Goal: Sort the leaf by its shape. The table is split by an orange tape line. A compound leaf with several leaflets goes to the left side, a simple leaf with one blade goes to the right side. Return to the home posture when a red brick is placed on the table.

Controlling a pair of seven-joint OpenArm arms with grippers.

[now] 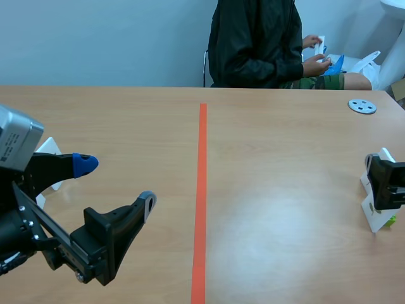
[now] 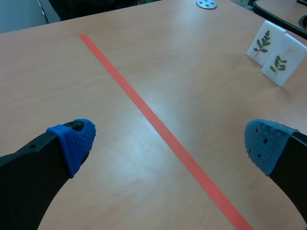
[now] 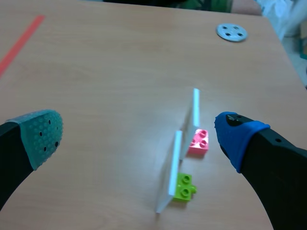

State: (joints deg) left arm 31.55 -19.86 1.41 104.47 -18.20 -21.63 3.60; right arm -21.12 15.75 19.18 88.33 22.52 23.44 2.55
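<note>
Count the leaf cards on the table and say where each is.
2. Both stand by the right gripper: one card on a pink brick, the other on a green brick. More may hide behind the left arm.

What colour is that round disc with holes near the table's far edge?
Light grey; the disc shows best in the right wrist view.
</note>
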